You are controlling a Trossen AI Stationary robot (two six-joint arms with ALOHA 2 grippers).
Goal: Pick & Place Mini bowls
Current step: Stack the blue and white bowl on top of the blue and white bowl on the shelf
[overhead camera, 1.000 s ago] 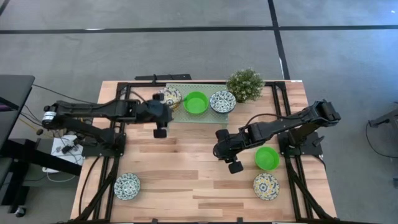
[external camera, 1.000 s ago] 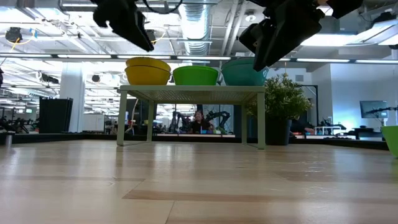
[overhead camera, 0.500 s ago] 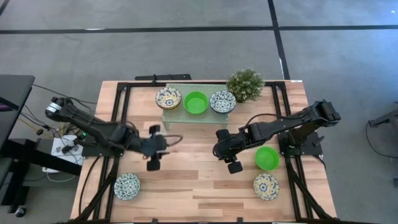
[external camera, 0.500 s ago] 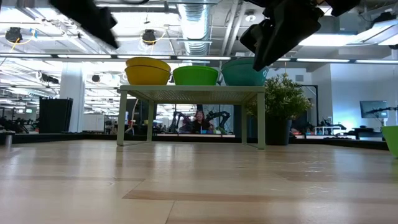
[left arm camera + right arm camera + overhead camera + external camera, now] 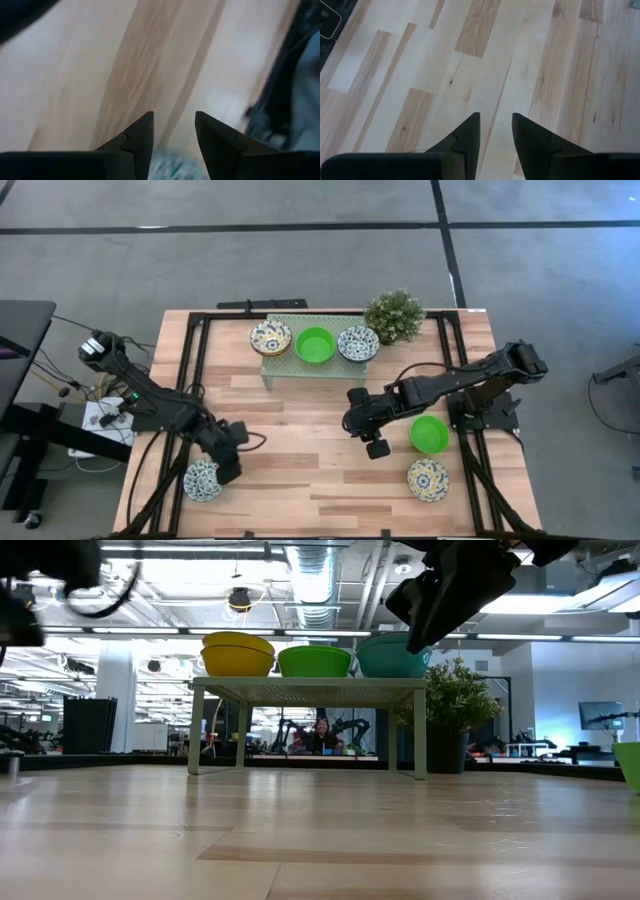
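Note:
Three mini bowls sit on the green shelf [image 5: 312, 365] at the far side: a yellow-blue patterned one [image 5: 271, 337], a plain green one [image 5: 315, 345] and a blue patterned one [image 5: 358, 344]. On the table lie a patterned bowl [image 5: 200, 482] near left, a green bowl [image 5: 429, 434] and a patterned bowl [image 5: 427, 479] near right. My left gripper [image 5: 229, 467] hangs open just right of the near-left bowl, whose rim [image 5: 167, 167] shows below its fingers. My right gripper [image 5: 376, 446] hangs open over bare wood, left of the green bowl.
A small potted plant [image 5: 393, 315] stands at the shelf's right end. Black frame rails [image 5: 190, 380] run along the table's left and right sides. Bare wood lies in the table's middle [image 5: 300, 440].
My left gripper has swung from beside the shelf's left end toward the table's near left corner, sinking and rolling its wrist, and now hangs by the near-left patterned bowl. No bowl has moved.

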